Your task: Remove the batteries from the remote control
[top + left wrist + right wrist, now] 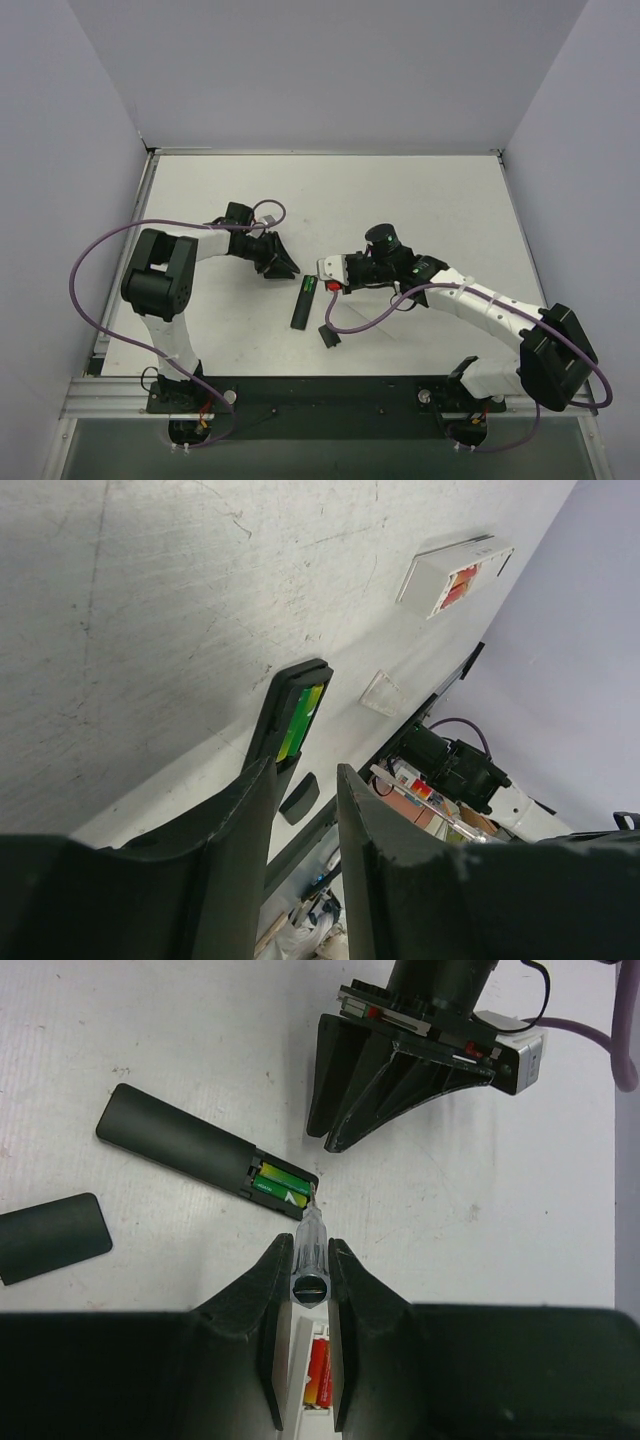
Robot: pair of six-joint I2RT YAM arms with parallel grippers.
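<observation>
The black remote control [300, 308] lies face down at mid-table with its slot open. Two green batteries [309, 287] sit in the slot. They also show in the right wrist view [280, 1184] and the left wrist view [300, 720]. My right gripper [308, 1260] is shut on a clear stick tool [312, 1240]. The tool's metal tip is above the slot's end beside the batteries. My left gripper [305, 780] is open and empty, just above the remote's [283, 715] slot end. In the top view it [280, 264] is left of the right gripper [338, 275].
The small black cover piece [330, 336] lies near the remote's lower end [50, 1238]. A white box with red-orange cells [330, 267] sits under my right fingers [455, 575]. The table's near edge and the dark rail [330, 392] are below.
</observation>
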